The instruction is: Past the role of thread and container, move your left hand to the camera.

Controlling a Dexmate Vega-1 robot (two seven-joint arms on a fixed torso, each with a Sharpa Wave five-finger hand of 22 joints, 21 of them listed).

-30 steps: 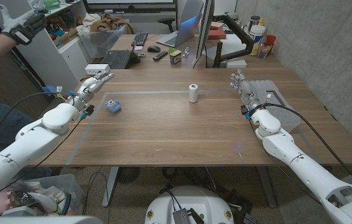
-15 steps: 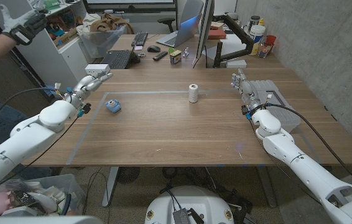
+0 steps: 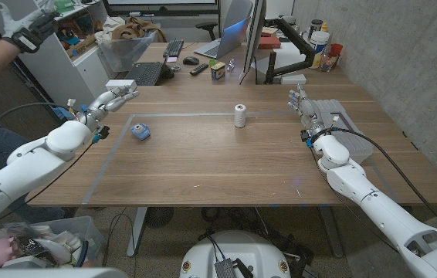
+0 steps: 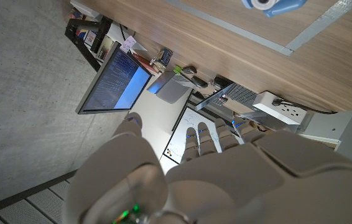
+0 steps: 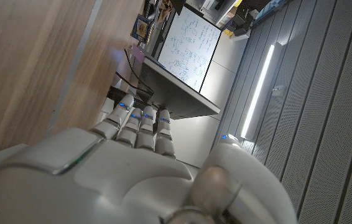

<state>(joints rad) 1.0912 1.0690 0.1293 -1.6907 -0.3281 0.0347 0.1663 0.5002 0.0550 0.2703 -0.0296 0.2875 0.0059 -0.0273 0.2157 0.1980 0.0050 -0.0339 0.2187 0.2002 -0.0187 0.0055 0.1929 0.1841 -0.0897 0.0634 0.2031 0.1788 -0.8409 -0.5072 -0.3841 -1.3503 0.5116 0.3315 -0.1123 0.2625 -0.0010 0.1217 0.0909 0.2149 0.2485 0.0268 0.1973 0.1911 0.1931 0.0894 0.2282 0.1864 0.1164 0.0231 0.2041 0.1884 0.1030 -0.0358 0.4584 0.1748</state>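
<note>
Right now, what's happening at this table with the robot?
Nothing is being held. The robot's left hand is stretched out open near the table's far left corner, close to a white power strip. The blue tape roll and the white roll of thread stand untouched on the wooden table. The right hand waits open beside a grey tray.

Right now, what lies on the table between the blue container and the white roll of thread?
Head view: bare wood between the blue container and the roll of thread, crossed only by a pale tape line.
</note>
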